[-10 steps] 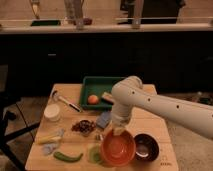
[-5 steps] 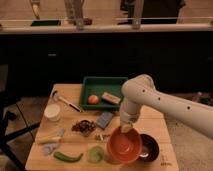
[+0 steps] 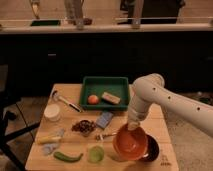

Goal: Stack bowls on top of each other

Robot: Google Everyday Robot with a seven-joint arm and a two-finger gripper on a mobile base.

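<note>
Pinching the orange bowl point(image 3: 131, 145) by its far rim, the gripper point(image 3: 132, 126) holds it tilted over the dark bowl point(image 3: 154, 149) at the table's point(image 3: 75, 144) near right; level it, centre it, then release.

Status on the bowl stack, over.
Tool at orange bowl's far rim. Orange bowl covers only about the left half of dark bowl, off-centre; seated or not, cannot tell. Pale-green cup close beside orange bowl.
</note>
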